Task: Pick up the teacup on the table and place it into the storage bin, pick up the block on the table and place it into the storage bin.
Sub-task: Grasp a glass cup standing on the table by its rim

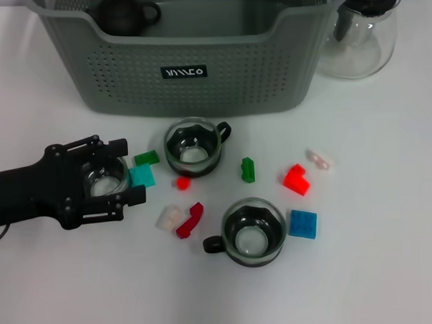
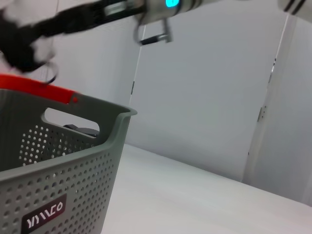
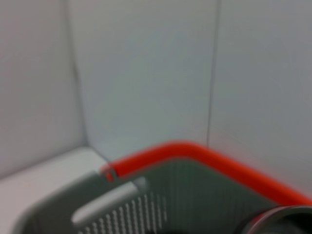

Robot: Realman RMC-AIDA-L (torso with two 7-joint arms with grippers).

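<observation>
At the left of the head view the black left gripper (image 1: 113, 182) reaches in from the frame's left edge, its fingers standing apart on either side of a glass teacup (image 1: 105, 179) on the white table (image 1: 393, 269); whether the pads actually touch the glass is hard to say. Just right of that cup lie a teal block (image 1: 142, 177) and a dark green block (image 1: 146, 158). Lower, near the centre, sit a pale block (image 1: 167, 217), a small red piece (image 1: 182, 183) and a dark red block (image 1: 190, 220). Along the top of the frame stands the grey-green storage bin (image 1: 198, 77), a dark teapot (image 1: 127, 13) inside its upper left corner. Below the bin's label is a second teacup (image 1: 194, 146), handle to the right, and lower centre a third teacup (image 1: 252, 231), handle to the left. Between them stands a green block (image 1: 248, 169). Further right come a bright red block (image 1: 296, 179), a blue block (image 1: 302, 223) and a clear pinkish piece (image 1: 318, 159). A glass pitcher (image 1: 361, 30) fills the upper right corner. The right gripper does not show in the head view.
</observation>
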